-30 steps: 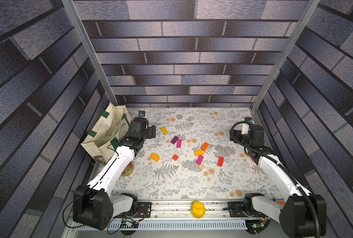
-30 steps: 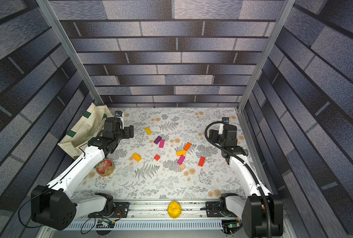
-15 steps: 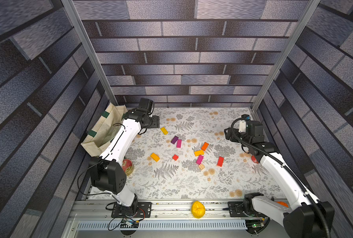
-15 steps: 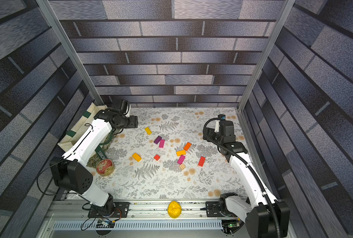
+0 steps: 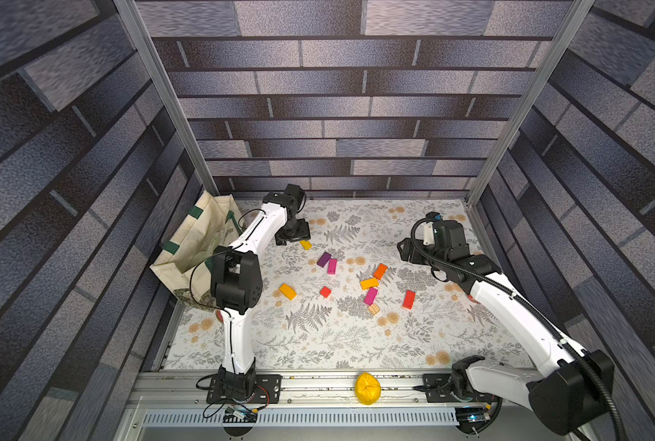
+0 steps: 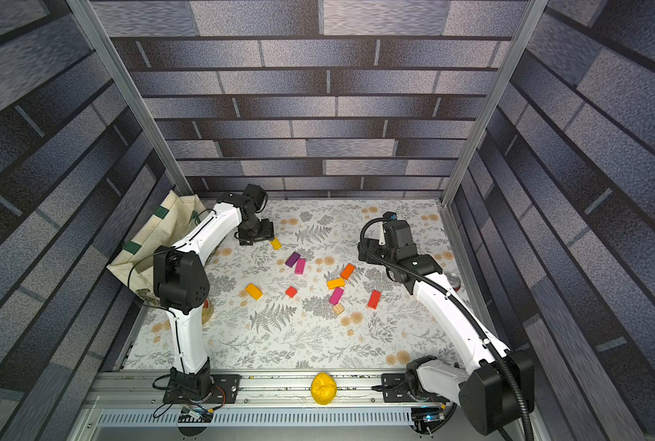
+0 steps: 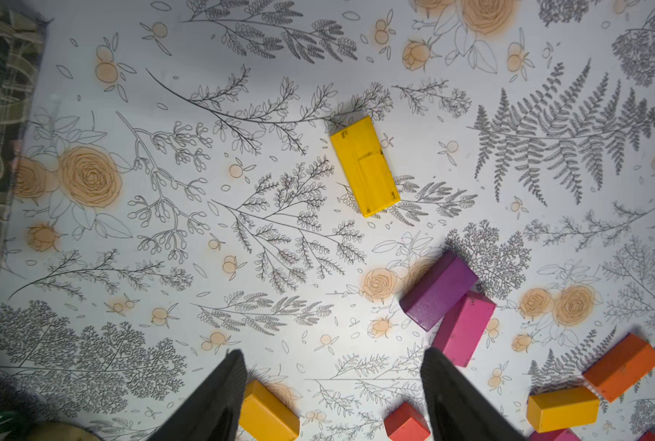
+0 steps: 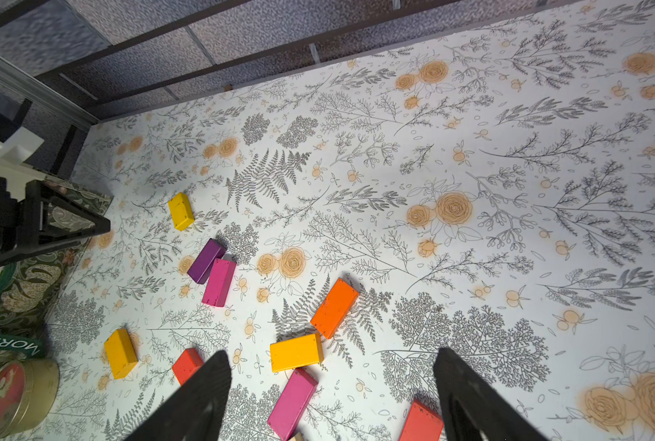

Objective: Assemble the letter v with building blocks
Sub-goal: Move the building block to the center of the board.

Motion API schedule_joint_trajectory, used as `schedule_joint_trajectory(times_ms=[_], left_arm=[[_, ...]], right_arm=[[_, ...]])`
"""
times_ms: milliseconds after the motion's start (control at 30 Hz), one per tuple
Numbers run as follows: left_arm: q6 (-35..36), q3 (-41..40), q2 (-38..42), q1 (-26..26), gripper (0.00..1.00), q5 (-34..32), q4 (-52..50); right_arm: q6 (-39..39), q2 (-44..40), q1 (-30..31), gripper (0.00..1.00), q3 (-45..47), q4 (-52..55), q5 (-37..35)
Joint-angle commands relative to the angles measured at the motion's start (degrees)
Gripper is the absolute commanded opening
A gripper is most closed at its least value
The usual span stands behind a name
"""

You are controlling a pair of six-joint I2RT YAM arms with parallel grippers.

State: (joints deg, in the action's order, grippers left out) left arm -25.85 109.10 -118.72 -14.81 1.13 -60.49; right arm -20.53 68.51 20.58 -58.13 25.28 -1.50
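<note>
And there was the left claw (image 7: 333,355), jaws apart and empty, hanging over the far left of the bench (image 5: 318,343). The yellow block (image 7: 364,166) lay flat just ahead of it, untouched. Right claw (image 8: 332,353): wide open too, nothing in it, poised above the orange (image 8: 334,308), amber (image 8: 296,352) and magenta (image 8: 292,403) blocks. All the blocks lay scattered across the middle of the bench, and no V had been started.

This looked like the reach for that yellow block. To do it well, I'd say the left claw needed to carry on until the block sat squarely between its jaws. The wrist should turn a touch, because the block lay slightly askew to them. Then came a straight drop and a close across the narrow width, not the length. The purple block (image 7: 438,290), touching its magenta neighbour (image 7: 463,328), sat near enough that a sloppy approach could nudge it.

Against a second ago, the left arm had swung right up: its elbow lifted off the front of the bench and its claw travelled from beside the bag (image 5: 196,244) towards the yellow block. The right claw had eased a little inward. Not one block had shifted.
</note>
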Motion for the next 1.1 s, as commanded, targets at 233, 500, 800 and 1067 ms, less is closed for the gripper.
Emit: schedule_joint_trajectory(times_ms=[233,500,800,1067], left_arm=[[-8.52,12.82,-11.28,0.13,0.75,-1.39,-3.37],[-10.11,24.61,-21.05,-0.97,0.73,-4.31,-6.77],[-10.00,35.82,-29.46,-2.71,0.72,-9.88,-13.91],[-10.79,35.81,-31.31,-2.14,0.70,-9.05,-13.58]], right_arm=[[-1.96,2.15,0.87,0.85,-0.73,3.37,-2.35],[-1.64,2.42,0.95,0.85,-0.28,5.27,-3.84],[-1.73,2.24,0.95,0.86,-0.01,6.56,-4.14],[-3.02,2.29,0.95,0.85,1.18,6.89,-3.60]])
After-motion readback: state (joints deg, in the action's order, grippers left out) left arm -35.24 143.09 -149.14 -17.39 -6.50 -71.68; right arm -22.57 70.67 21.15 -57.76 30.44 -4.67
